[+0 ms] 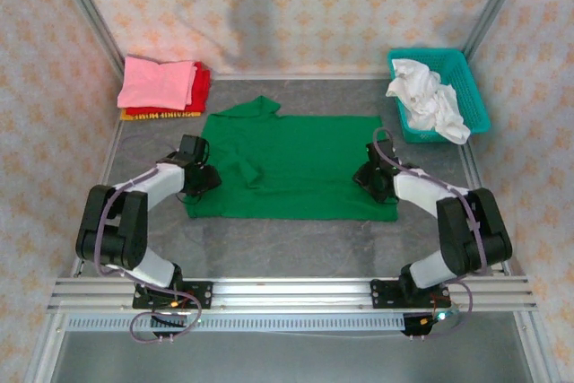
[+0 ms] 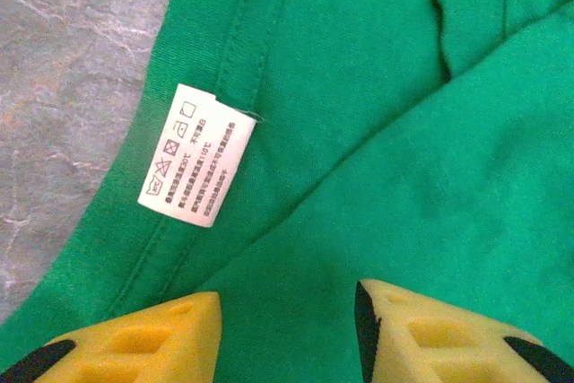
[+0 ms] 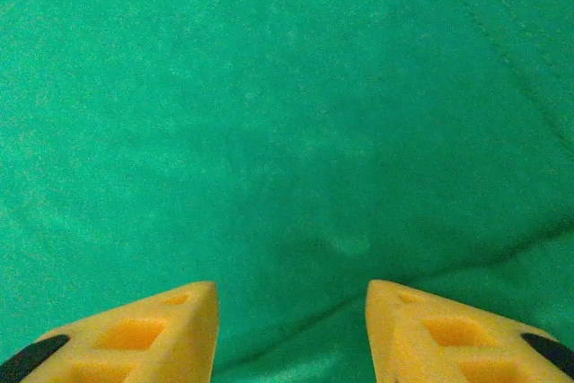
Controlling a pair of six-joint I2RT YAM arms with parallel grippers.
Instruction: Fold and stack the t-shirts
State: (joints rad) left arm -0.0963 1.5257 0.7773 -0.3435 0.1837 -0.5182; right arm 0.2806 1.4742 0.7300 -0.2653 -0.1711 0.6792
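The green t-shirt [image 1: 296, 163] has a white care label [image 2: 195, 155] with laundry symbols and illegible print. The left end effector [image 2: 287, 293] and right end effector [image 3: 291, 286] are half-spread and hold nothing.

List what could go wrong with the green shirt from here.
1. Under the left gripper the green t-shirt lies in overlapping layers; a pinch may catch only the top one.
2. The right gripper stands open over flat cloth, so closing could slip off empty.
3. The creased left side may get folded in.

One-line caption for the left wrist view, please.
Left claw, open, over the green t-shirt, its white care label just ahead.
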